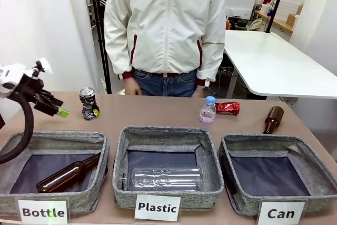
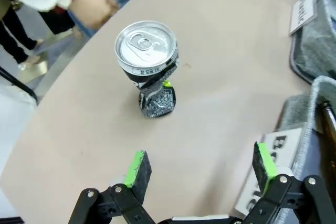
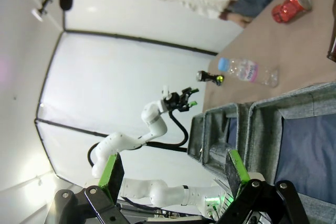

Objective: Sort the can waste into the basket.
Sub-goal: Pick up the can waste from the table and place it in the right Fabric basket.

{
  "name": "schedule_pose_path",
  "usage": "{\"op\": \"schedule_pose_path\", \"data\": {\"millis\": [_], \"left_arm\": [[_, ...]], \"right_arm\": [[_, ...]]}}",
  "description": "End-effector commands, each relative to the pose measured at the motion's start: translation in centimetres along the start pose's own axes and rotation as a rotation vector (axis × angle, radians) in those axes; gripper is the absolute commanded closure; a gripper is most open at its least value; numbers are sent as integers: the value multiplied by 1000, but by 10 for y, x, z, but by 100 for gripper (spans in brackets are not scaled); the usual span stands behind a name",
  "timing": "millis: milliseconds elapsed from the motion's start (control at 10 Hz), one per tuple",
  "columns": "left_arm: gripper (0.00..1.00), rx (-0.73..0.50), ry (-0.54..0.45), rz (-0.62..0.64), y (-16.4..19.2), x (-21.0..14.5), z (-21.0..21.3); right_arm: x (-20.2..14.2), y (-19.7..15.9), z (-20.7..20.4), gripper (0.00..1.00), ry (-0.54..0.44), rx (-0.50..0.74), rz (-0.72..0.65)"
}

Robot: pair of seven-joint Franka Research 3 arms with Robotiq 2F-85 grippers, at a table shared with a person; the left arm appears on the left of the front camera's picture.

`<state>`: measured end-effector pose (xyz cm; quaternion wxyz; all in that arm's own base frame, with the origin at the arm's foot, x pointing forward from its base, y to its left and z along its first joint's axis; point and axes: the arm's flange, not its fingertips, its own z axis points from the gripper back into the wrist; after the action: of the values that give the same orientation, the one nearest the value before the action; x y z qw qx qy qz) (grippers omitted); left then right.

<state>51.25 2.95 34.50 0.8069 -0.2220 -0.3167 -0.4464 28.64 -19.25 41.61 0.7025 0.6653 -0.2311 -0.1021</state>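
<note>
L pincer (image 2: 202, 165) wide open, empty, aimed at upright dark can (image 2: 148, 69) on counter (image 2: 236, 77), prob. for grab; R pincer (image 3: 173, 174) open, empty too.

Bare tabletop (image 2: 220, 93) lies between the wide-spread left gripper (image 2: 199, 163) and the dark can (image 2: 148, 66) at its 11 o'clock; the Bottle basket (image 2: 315, 90) crowds its 3 o'clock; a person's hand (image 2: 94, 6) hangs beyond the can; the red can (image 1: 227, 108) has a small plastic bottle (image 1: 208, 110) just beside at 9 o'clock, a brown bottle (image 1: 273, 119) apart at 3; the Can basket (image 1: 227, 154) gapes upward, unobstructed.
</note>
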Motion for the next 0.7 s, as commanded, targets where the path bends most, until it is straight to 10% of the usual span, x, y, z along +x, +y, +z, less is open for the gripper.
{"op": "schedule_pose_path", "data": {"millis": [0, 600], "left_arm": [[0, -43, -1, -33, 23, 7, -14], [0, -102, 29, -26, 66, 24, -71]], "right_arm": [[2, 1, 0, 0, -1, 13, 24], [2, 1, 0, 0, -1, 13, 24]]}}
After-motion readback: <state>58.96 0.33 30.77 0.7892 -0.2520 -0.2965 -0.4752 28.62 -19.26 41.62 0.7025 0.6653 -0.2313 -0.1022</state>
